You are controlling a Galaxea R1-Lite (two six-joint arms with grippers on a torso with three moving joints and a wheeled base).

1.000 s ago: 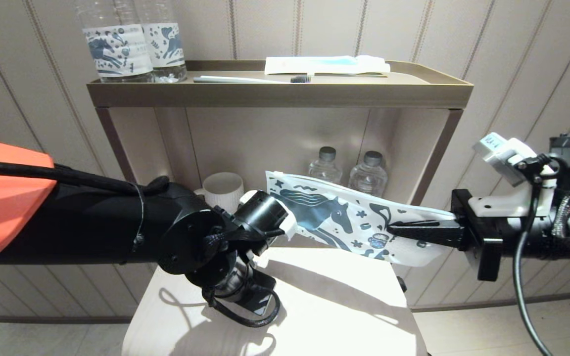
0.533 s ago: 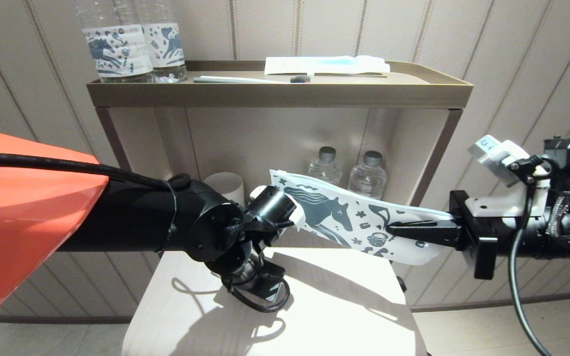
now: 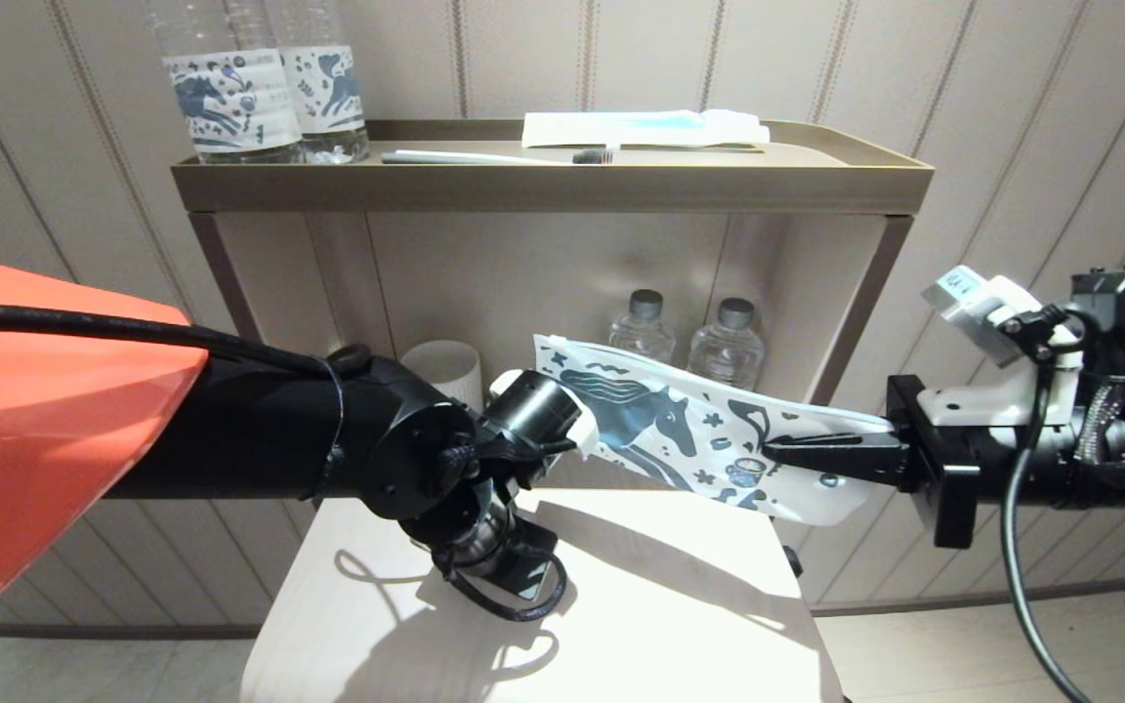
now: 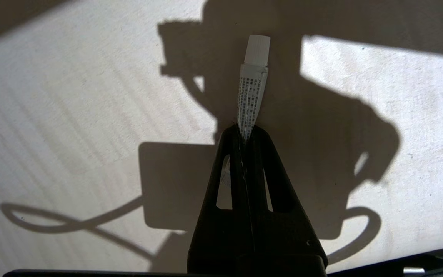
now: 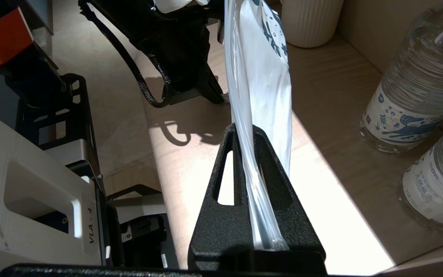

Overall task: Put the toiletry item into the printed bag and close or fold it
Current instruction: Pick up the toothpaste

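Pale wooden table [image 3: 680,605] under both arms, sunlit. Flat white plastic pouch with dark horse print [image 3: 680,430] held in the air above it, right gripper [image 5: 246,130] clamped on its end. Left gripper [image 4: 246,132] low over the table, pinched on a small white printed tube with ribbed cap [image 4: 253,84], not a comb.

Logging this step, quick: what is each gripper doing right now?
Left gripper: shut on a small white printed tube.
Right gripper: shut on the white horse-print plastic pouch.
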